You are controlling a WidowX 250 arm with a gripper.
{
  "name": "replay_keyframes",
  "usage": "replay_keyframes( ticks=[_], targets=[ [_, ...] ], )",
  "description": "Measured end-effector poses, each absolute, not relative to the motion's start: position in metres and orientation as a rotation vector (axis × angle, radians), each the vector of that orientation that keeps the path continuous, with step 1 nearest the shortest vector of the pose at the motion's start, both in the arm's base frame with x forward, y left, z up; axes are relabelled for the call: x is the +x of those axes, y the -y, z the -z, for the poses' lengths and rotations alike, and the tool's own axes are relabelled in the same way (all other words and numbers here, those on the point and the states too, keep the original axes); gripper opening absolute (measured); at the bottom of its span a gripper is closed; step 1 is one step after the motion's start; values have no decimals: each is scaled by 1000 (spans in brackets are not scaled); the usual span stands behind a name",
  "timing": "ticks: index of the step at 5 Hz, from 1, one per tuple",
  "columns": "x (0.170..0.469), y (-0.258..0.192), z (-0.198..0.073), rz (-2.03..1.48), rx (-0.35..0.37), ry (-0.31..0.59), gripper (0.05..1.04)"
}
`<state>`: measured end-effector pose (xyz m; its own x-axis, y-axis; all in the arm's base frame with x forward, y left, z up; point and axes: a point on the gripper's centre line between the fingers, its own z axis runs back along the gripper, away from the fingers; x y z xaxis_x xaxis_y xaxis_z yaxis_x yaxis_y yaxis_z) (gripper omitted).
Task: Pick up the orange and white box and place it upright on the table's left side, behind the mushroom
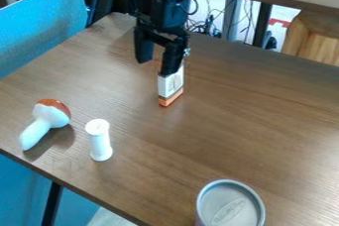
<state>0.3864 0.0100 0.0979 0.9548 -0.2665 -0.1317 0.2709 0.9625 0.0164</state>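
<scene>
A small white cardboard box with an orange end (171, 85) is on the brown wood-grain table (218, 121), right under one finger of the black two-finger gripper (157, 67) — whether they touch, I cannot tell. The gripper's fingers stand wide apart, pointing down. Toward the view's lower left are an upright white plastic cylinder with flared ends (100, 141) and, near it, a white toy mushroom with an orange-brown cap (47, 119) — lying over. A round metal-lidded can (230, 206) stands at the bottom edge.

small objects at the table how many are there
4: the mushroom at left, the white spool beside it, the box by the hand, the can at the bottom edge; more may be hidden.
</scene>
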Motion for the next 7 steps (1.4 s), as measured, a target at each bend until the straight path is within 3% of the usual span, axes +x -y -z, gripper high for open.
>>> replay_keyframes(
  ticks=[2,3,5,6,7],
  targets=[
    [399,-3,-83,277,-22,-171,1001],
    [403,0,-81,283,-43,-166,945],
    [403,2,-75,250,-56,-152,412],
    [397,3,-85,247,-55,-101,397],
    [380,-3,-113,235,-10,-45,397]
  ],
)
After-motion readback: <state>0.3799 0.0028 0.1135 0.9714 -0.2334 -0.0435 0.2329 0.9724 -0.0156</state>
